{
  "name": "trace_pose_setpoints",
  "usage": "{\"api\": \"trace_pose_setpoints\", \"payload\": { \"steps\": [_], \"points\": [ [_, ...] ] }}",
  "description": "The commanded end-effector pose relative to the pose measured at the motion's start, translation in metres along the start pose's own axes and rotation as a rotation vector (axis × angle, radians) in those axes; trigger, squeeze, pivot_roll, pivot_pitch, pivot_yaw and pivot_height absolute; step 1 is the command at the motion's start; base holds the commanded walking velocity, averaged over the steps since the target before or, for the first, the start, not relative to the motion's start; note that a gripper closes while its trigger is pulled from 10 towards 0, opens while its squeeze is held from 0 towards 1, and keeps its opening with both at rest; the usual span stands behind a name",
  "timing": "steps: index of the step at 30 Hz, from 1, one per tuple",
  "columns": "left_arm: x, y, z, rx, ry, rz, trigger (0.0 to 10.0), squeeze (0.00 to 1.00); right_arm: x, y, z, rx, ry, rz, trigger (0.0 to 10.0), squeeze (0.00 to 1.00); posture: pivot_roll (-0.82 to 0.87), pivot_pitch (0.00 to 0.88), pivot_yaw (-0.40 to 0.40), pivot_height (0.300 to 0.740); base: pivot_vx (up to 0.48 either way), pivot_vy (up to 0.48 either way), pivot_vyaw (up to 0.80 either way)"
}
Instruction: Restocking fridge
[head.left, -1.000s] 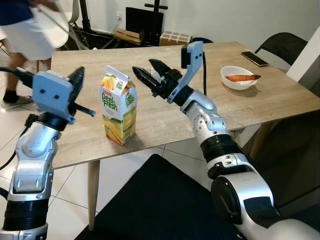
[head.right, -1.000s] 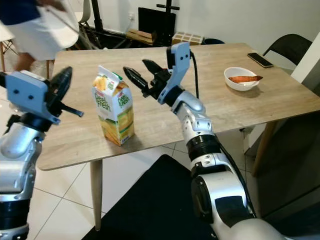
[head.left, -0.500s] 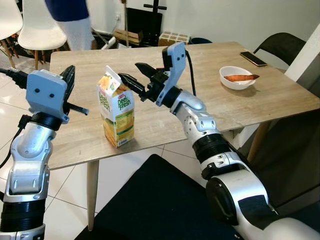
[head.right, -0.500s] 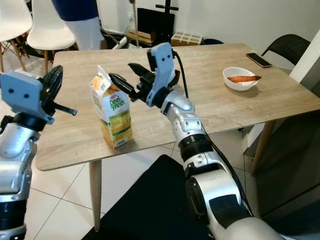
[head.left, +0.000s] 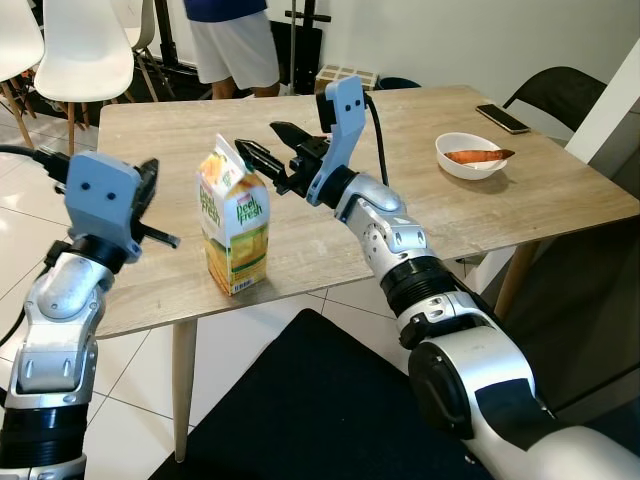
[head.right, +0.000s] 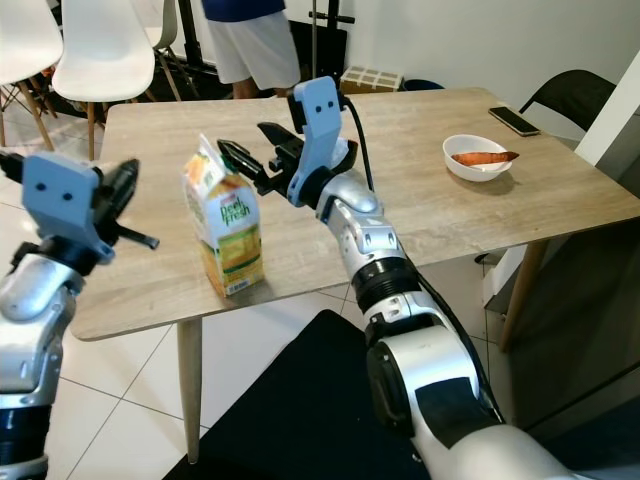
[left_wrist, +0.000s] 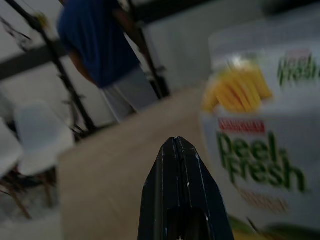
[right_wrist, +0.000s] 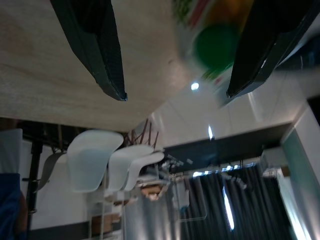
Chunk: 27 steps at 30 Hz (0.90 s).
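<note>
Fingers of the right gripper (head.left: 268, 154) are spread wide and hold nothing; they reach across the surface (head.left: 450, 220) toward the gabled top of the juice carton (head.left: 233, 218), one tip just beside its upper edge, though whether it touches I cannot tell. From the right wrist view the two fingers (right_wrist: 95, 40) stand well apart, with the carton's green cap blurred between them. Pressed together and empty, the left gripper (head.left: 158, 222) has its fingers (left_wrist: 180, 195) aimed past the carton's printed face, near it but apart.

Upright on its base, the carton stands close to the surface's near edge, toward the near left corner. A white bowl (head.left: 466, 154) sits well apart toward the right edge, and a phone (head.left: 499, 117) lies near the far right corner. Beyond the far edge a person (head.left: 234, 40) stands beside white chairs (head.left: 72, 45).

Judging by this, the step in hand is the approach to grasp the carton, the first part of carrying it to the fridge. Next, the right gripper probably needs to come lower and straddle the carton's body rather than its soft gable, then close squarely on two opposite faces. Standing tall and near the edge, the carton could tip or slide off if nudged, so the approach calls for care.
</note>
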<state>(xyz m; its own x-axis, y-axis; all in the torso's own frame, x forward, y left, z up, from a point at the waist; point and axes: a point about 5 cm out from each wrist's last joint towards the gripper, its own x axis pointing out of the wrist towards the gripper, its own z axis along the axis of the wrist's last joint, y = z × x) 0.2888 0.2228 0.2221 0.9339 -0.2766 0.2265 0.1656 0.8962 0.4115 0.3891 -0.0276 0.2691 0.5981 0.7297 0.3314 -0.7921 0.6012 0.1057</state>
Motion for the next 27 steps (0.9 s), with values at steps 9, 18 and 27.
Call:
{"api": "trace_pose_setpoints", "payload": {
  "steps": [9, 18, 27],
  "points": [
    [-0.015, 0.021, -0.058, 0.027, 0.315, 0.171, 10.0, 0.0, -0.005, -0.013, 0.014, 0.052, -0.088, -0.051, 10.0, 0.0, -0.02, 0.044, -0.099, 0.74, 0.0, 0.0, 0.0],
    [-0.016, 0.014, -0.088, 0.033, 0.407, 0.145, 10.0, 0.0, -0.013, -0.02, 0.012, 0.052, -0.091, -0.081, 10.0, 0.0, -0.03, 0.049, -0.097, 0.74, 0.0, 0.0, 0.0],
    [0.002, -0.004, -0.095, -0.005, 0.345, 0.026, 10.0, 0.0, -0.027, -0.031, 0.015, 0.08, -0.158, -0.11, 10.0, 0.0, -0.04, 0.048, -0.095, 0.74, 0.0, 0.0, 0.0]
  ]
}}
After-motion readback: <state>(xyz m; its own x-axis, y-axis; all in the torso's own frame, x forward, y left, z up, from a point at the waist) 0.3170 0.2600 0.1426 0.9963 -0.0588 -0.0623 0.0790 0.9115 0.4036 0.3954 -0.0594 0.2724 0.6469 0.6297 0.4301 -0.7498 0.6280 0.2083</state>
